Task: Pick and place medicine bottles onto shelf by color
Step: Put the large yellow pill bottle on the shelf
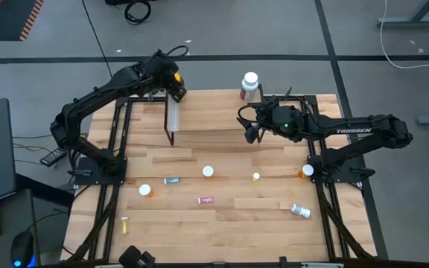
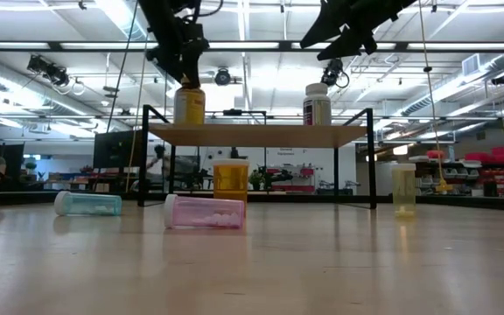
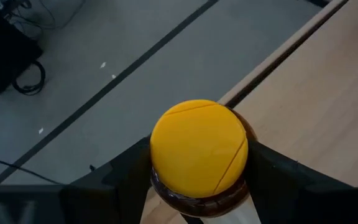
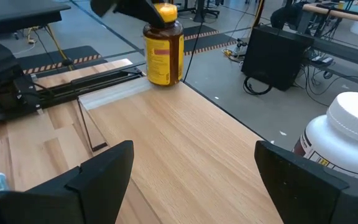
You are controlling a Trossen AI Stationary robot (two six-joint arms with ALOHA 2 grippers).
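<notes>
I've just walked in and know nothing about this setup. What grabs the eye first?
The left hand grips the big yellow-capped amber bottle at one end of the low wooden-plank shelf. A big white-capped bottle stands at the other end, the open right hand hovering nearby.

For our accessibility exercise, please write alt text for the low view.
A low shelf holds a yellow bottle gripped from above by the left gripper, and a white bottle beneath the open right gripper. On the table lie teal and pink vials.
</notes>
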